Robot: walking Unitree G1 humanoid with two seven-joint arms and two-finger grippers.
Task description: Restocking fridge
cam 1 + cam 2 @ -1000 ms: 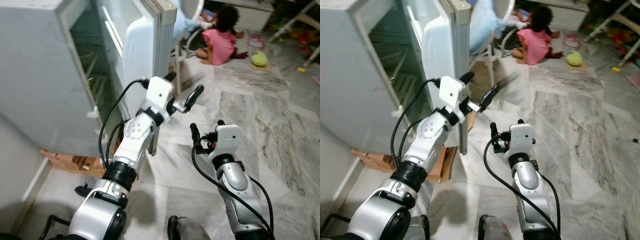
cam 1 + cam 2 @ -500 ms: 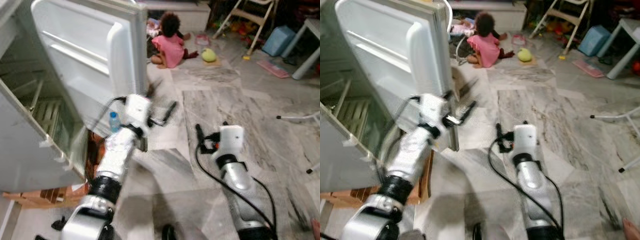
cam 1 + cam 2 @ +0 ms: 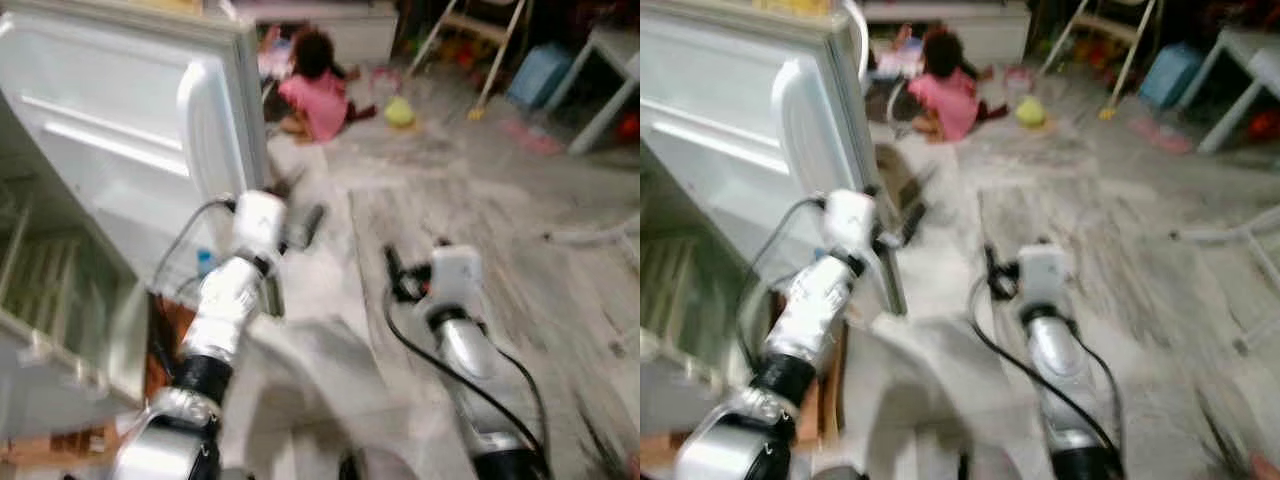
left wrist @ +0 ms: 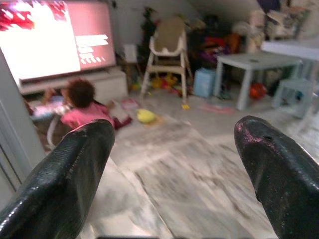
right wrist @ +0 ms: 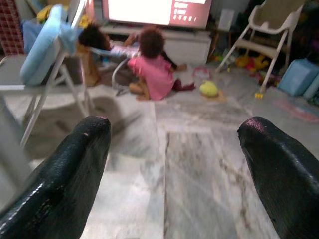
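Left eye view puts the open fridge [image 3: 100, 200] at frame left, nearest the left gripper [image 3: 300, 225], both it and the right gripper [image 5: 172, 164] wide and empty.

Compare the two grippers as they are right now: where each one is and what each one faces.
The left gripper is raised beside the open fridge door; the right gripper sits lower, over bare marble floor. The left wrist view looks past its fingers at a high chair and small table; the right wrist view faces a person in pink sitting on the floor. Both are open and hold nothing.
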